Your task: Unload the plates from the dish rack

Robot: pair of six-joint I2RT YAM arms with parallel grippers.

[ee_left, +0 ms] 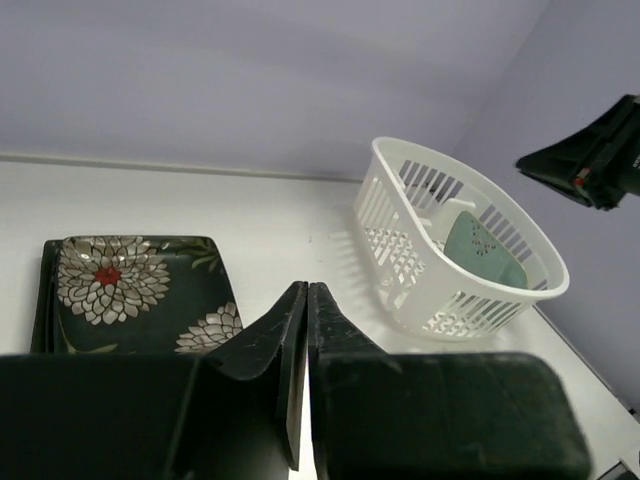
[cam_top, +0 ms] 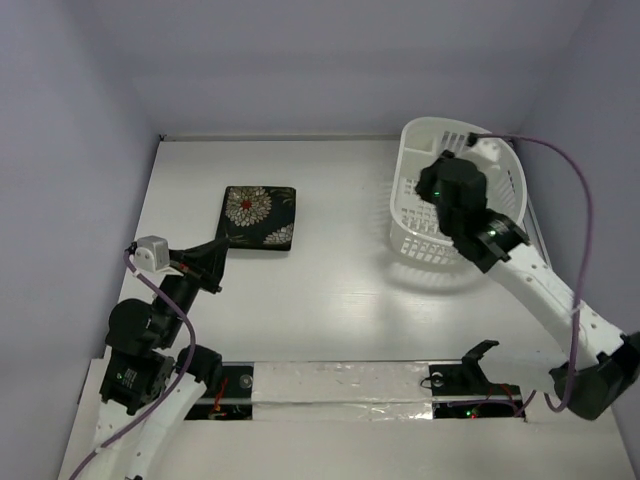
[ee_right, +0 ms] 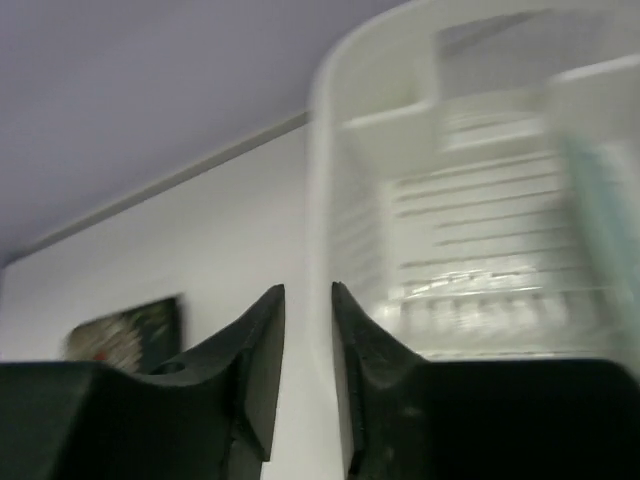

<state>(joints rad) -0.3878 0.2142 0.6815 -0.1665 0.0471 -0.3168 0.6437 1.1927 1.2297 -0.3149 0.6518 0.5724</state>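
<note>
A square black plate with white-red flowers (cam_top: 258, 217) lies flat on the table at the left; it also shows in the left wrist view (ee_left: 130, 290) and, blurred, in the right wrist view (ee_right: 125, 330). The white dish rack (cam_top: 412, 245) stands at the right. A pale mint-green plate (ee_left: 480, 245) leans inside the rack (ee_left: 440, 300). My left gripper (cam_top: 220, 247) is shut and empty, just near of the black plate (ee_left: 307, 287). My right gripper (cam_top: 435, 185) hovers above the rack, jaws a narrow gap apart and empty (ee_right: 308, 290); the rack's rim (ee_right: 325, 150) lies behind that gap.
Pale walls close the table at the back, left and right. A taped strip (cam_top: 340, 385) runs along the near edge between the arm bases, with a black bracket (cam_top: 480, 352) to its right. The right arm's cable (cam_top: 585, 230) loops beside the rack.
</note>
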